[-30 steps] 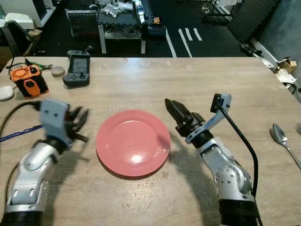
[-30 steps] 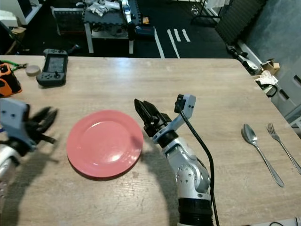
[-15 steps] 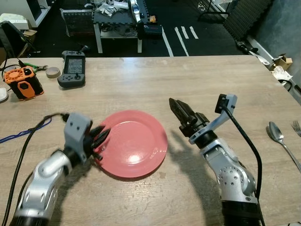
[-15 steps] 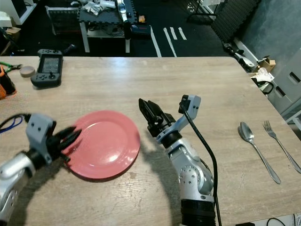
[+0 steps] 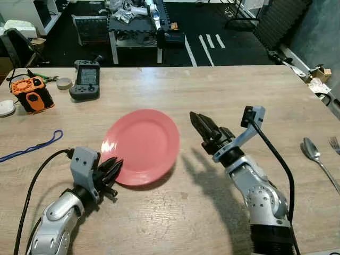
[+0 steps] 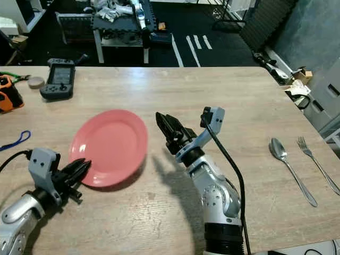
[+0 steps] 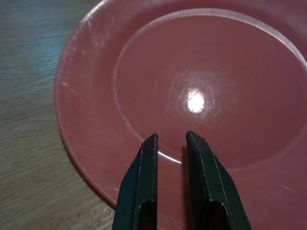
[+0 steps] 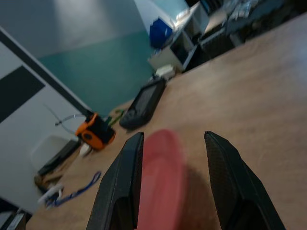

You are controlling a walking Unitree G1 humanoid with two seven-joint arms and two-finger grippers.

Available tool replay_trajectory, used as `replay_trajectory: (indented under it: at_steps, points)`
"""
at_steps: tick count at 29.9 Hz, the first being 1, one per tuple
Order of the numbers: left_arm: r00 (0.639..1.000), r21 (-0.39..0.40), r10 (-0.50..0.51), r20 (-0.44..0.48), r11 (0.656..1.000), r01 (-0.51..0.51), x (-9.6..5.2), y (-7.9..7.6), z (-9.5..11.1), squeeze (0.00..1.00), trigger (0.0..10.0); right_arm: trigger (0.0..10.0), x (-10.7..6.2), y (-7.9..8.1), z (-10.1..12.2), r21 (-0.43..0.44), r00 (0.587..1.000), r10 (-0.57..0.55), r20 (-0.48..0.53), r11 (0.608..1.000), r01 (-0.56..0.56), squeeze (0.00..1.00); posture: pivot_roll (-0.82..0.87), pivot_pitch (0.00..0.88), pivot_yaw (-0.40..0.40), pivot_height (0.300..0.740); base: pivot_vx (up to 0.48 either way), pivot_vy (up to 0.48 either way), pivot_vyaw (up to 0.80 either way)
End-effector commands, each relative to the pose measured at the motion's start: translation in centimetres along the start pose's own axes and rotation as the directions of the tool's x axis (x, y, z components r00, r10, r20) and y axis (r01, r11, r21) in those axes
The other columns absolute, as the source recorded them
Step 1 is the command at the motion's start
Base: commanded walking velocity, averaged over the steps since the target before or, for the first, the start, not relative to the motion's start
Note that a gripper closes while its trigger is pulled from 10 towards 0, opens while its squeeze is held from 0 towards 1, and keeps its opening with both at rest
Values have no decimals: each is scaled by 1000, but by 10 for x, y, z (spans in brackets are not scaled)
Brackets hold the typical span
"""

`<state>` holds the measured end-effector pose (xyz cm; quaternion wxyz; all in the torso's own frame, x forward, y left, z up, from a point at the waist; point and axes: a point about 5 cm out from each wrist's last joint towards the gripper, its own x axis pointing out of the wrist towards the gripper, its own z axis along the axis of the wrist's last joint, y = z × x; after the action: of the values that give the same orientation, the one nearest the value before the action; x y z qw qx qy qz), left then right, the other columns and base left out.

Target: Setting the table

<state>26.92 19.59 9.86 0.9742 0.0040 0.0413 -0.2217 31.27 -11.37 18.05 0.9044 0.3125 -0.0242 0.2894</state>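
Observation:
A pink plate [image 5: 143,139] lies left of the table's middle, tilted, with a shadow under its near right edge. My left gripper [image 5: 116,169] is at the plate's near left rim. In the left wrist view its fingers [image 7: 148,167] sit close together, a narrow gap between them, both above the plate's face [image 7: 201,72]. My right gripper [image 5: 199,123] hovers open just right of the plate, holding nothing. A spoon [image 5: 314,153] and a fork [image 6: 313,156] lie at the table's right edge.
A handheld game console [image 5: 85,79], a tape roll [image 5: 64,83] and an orange device [image 5: 32,92] sit at the back left. A blue cord [image 5: 32,147] lies near the left edge. A white object [image 5: 5,108] is at the far left.
The plate has shifted away and to the left and now tilts. My left gripper went from beside the plate onto its rim, then moved down. The right arm barely moved.

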Motion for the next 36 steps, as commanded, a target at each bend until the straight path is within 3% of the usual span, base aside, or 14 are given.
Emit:
replay_trajectory:
  at_steps: [1,5,6,8,11,17,18,19,24,36]
  points:
    - [993,-52,5,-120,999,-12,-9,-1,-27,0,10000,10000,-1,-2,-15,30,994,3,-105,1000,0,0,37,80,15,740,0,0,0]
    - [993,-50,6,-118,999,-12,-9,1,-27,0,10000,10000,0,-2,-29,8,982,-13,-189,1000,15,0,36,81,16,740,0,0,0]
    - [993,-50,6,-117,999,-12,-9,1,-27,0,10000,10000,2,-7,-45,-7,956,-83,-281,996,85,0,34,82,15,740,0,0,0]
    - [993,-53,3,-117,999,-10,-9,1,-27,0,10000,10000,5,-10,-56,-15,934,-138,-331,990,140,0,37,83,13,740,0,0,0]
    - [993,-56,2,-117,998,-9,-9,0,-27,0,10000,10000,8,-9,-61,-10,928,-143,-343,989,149,0,39,84,13,740,0,0,0]
    - [993,-57,7,-115,998,-13,-10,0,-26,0,10000,10000,13,0,-67,80,927,-79,-367,990,116,0,46,88,10,740,0,0,0]
    - [993,-56,9,-115,998,-15,-11,1,-26,0,10000,8392,14,2,-69,113,924,-64,-378,987,115,0,47,88,10,740,0,0,0]
    - [993,-52,13,-116,998,-19,-12,2,-26,0,10000,0,14,5,-74,174,920,-45,-389,977,121,0,49,90,9,740,0,0,0]
    - [994,-44,15,-111,999,-20,-11,3,-24,0,10000,0,15,13,-75,275,926,13,-377,956,99,0,50,91,10,740,0,0,0]
    - [995,-27,15,-103,999,-18,-9,5,-20,0,10000,0,12,9,-73,248,924,-12,-382,962,115,0,45,92,14,740,0,0,0]
